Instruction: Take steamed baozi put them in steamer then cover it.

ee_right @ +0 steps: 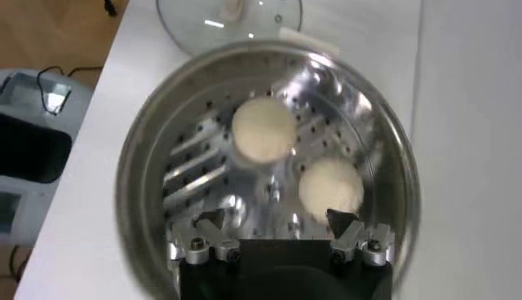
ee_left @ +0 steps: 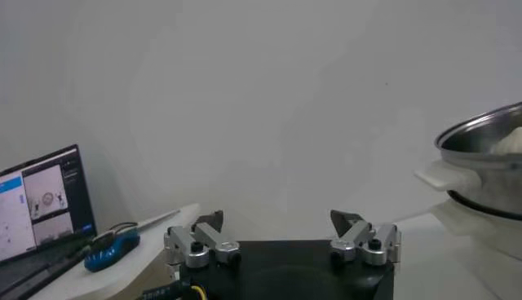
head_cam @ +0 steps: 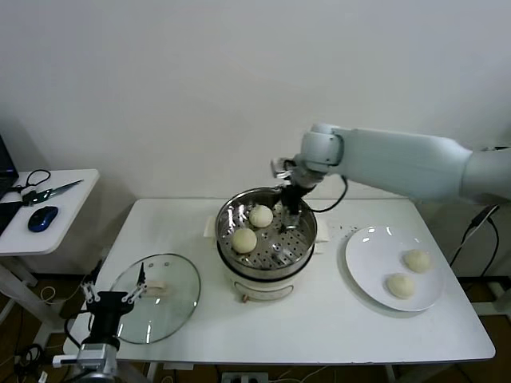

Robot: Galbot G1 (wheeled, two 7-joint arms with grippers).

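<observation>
The steel steamer (head_cam: 306,233) stands on its white base mid-table. Two baozi lie on its perforated tray: one at the back (head_cam: 261,215) and one at the front left (head_cam: 244,240). They also show in the right wrist view (ee_right: 263,130) (ee_right: 330,188). Two more baozi (head_cam: 417,260) (head_cam: 401,286) lie on the white plate (head_cam: 367,263) at the right. My right gripper (head_cam: 291,209) is open and empty, just above the steamer's back rim, beside the back baozi. My left gripper (head_cam: 116,298) is open, held well above the table's front left by the glass lid (head_cam: 172,307).
A side table (head_cam: 68,199) at the left carries a blue mouse (head_cam: 42,218) and scissors (head_cam: 49,191). The wall is close behind the table. The steamer's rim (ee_left: 481,130) shows in the left wrist view, with a laptop (ee_left: 41,204) on the other side.
</observation>
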